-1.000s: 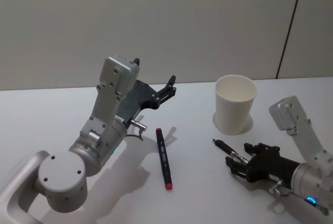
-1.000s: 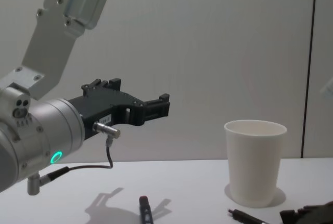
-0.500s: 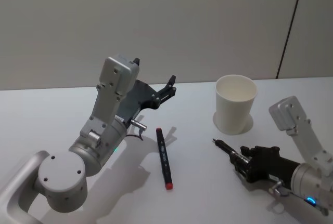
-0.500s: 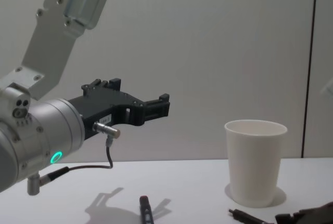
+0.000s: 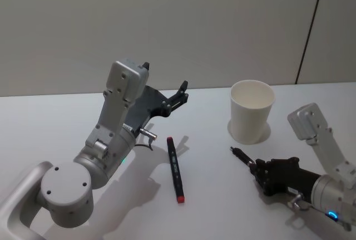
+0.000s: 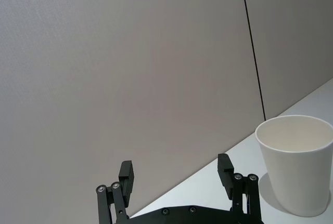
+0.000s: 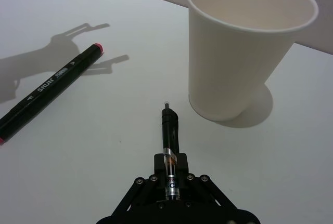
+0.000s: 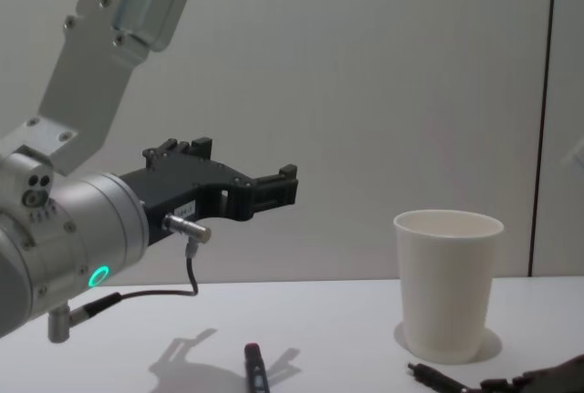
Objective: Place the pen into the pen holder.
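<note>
The left gripper (image 6: 176, 169) hangs up in the air over the left part of the table (image 5: 222, 195). Its fingers are spread wide and hold nothing. It has not moved in the last second, so this arm is just waiting.

Next comes a black marker (image 5: 174, 169) with a red end. It lies flat on the table, near the middle, and it has stayed where it was.

Then comes the pen holder (image 5: 251, 118), a white paper cup. It stands upright, its mouth open, and nothing shows inside it.

The change is on the right. A second ago the right gripper (image 5: 260, 169) had its fingers open on both sides of the pen (image 5: 243, 157). Now the fingers are pressed in and pinch the pen at its back end. The pen is thin and dark and sits low by the table, near the foot of the cup but not touching it. Its tip points left, past the front of the cup. I cannot tell if it is off the table yet.

So the grab looks done. I think the next job is to lift the pen, tip it up, and drop it in the cup.
</note>
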### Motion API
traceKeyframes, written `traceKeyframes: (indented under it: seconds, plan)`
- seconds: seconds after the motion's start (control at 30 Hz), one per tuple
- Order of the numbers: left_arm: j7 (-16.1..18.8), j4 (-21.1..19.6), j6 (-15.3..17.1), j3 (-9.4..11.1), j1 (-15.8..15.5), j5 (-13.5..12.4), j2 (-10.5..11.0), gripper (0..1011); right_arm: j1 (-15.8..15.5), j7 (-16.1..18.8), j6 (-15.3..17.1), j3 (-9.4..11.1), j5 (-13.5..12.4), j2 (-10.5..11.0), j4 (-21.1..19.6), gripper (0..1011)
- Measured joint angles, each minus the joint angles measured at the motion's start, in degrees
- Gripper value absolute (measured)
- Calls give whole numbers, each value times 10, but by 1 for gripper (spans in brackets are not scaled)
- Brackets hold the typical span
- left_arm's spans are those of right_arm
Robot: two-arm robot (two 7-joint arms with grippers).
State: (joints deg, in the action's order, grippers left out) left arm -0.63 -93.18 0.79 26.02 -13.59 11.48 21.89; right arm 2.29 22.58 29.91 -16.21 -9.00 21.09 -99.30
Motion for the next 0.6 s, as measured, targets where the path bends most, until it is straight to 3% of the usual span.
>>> traceKeyframes:
  seconds: [0.3, 0.6]
  plan:
    - [0, 0, 0, 0, 0, 0, 0, 1003, 0, 2, -5, -1, 0, 0, 0, 118]
    - [0, 0, 0, 0, 0, 0, 0, 1003, 1, 30, -48, -3, 0, 3, -2, 118]
